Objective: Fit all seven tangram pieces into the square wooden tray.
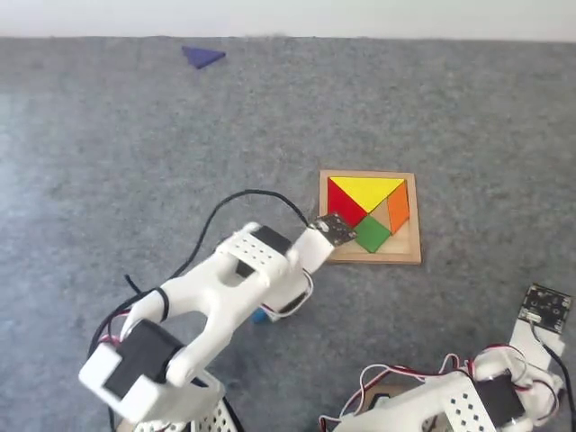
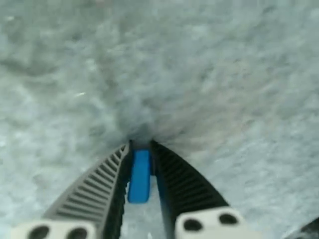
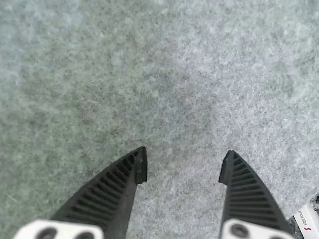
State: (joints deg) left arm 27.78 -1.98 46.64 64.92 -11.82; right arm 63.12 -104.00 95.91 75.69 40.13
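one blue piece [image 2: 139, 175] tight in the left gripper [image 2: 140, 144], a mere sliver from above; right gripper [image 3: 183, 162] wide, empty

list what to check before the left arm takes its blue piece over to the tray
1. Grip: ok. The left pincer is clamped on the blue piece from both sides.
2. Room in the tray: ok. A patch of bare wood shows among the placed pieces.
3. Fit of the blue piece to that patch: cannot tell.
4. Tray corner nearest the left arm: cannot tell, the arm covers it.
5. Right pincer: ok, open over carpet, apart from the tray.
6. All pieces gathered: not ok. A dark blue triangle lies far off.
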